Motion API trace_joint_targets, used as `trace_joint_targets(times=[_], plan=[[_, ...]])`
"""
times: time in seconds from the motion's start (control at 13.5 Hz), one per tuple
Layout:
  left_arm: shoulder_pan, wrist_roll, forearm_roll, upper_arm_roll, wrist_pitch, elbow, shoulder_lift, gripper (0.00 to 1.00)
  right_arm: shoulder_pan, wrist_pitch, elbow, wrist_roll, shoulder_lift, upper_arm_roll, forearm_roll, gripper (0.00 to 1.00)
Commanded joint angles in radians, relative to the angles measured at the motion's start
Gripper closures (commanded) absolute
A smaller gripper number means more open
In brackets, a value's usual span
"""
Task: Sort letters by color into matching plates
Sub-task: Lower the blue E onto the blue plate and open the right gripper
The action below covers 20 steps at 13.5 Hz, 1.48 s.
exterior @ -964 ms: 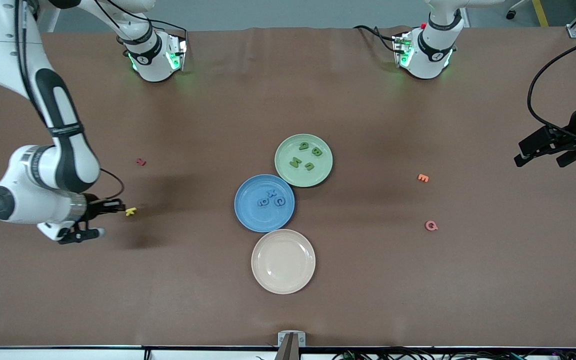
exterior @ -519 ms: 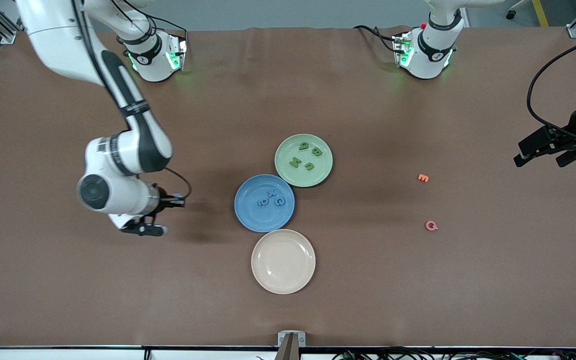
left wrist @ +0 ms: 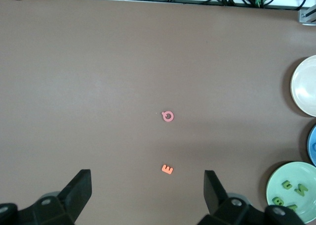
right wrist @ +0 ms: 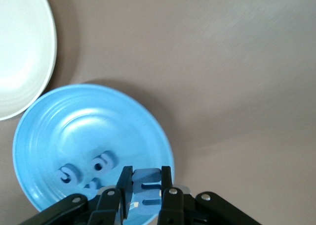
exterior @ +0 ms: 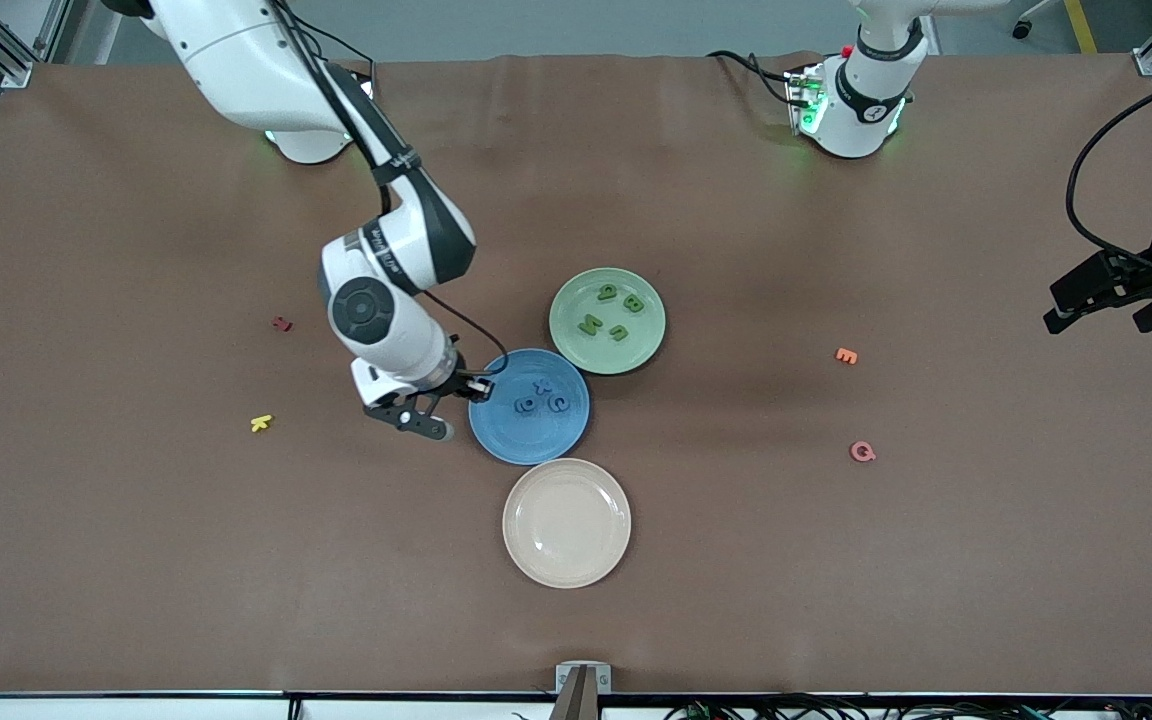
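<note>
My right gripper (exterior: 477,387) is shut on a blue letter (right wrist: 148,189) and holds it over the edge of the blue plate (exterior: 499,438) on the right arm's side. Three blue letters (exterior: 539,396) lie in that plate; they also show in the right wrist view (right wrist: 86,169). The pale green plate (exterior: 572,345) touches the blue plate and holds several green letters (exterior: 614,310). My left gripper (exterior: 1101,300) is open and empty, high over the left arm's end of the table, and waits.
A cream plate (exterior: 566,522) lies nearer the camera than the blue plate. An orange letter (exterior: 845,355) and a pink letter (exterior: 862,452) lie toward the left arm's end. A dark red letter (exterior: 282,324) and a yellow letter (exterior: 261,423) lie toward the right arm's end.
My right gripper has moved from beside the yellow letter across the table to the blue plate's edge. The left arm has hardly moved.
</note>
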Motion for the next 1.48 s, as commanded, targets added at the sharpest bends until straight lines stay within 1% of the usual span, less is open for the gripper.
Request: trace_joint_targets(times=[0.0, 0.3, 0.67, 0.74, 0.82, 0.89, 1.41], plan=[[0.003, 0.002, 0.021, -0.008, -0.034, 0.014, -0.012, 0.00, 0.044, 0.041, 0.014, 0.073, 0.044, -0.017, 0.002, 1.00], [0.002, 0.002, 0.020, -0.008, -0.034, 0.014, -0.010, 0.00, 0.068, 0.072, 0.016, 0.098, 0.070, -0.025, -0.010, 1.00], [0.003, 0.000, 0.020, -0.017, -0.034, 0.014, -0.010, 0.00, 0.073, 0.072, 0.016, 0.101, 0.073, -0.025, -0.013, 0.99], [0.003, 0.000, 0.020, -0.015, -0.034, 0.014, -0.010, 0.00, 0.073, 0.072, 0.016, 0.101, 0.073, -0.025, -0.013, 0.97], [0.003, 0.000, 0.020, -0.017, -0.034, 0.014, -0.010, 0.00, 0.072, 0.072, 0.019, 0.104, 0.073, -0.025, -0.013, 0.69], [0.003, 0.000, 0.020, -0.017, -0.034, 0.014, -0.010, 0.00, 0.072, 0.070, 0.027, 0.107, 0.075, -0.025, -0.015, 0.01], [0.003, 0.000, 0.020, -0.017, -0.034, 0.014, -0.010, 0.00, 0.072, 0.069, 0.028, 0.107, 0.077, -0.025, -0.016, 0.00]])
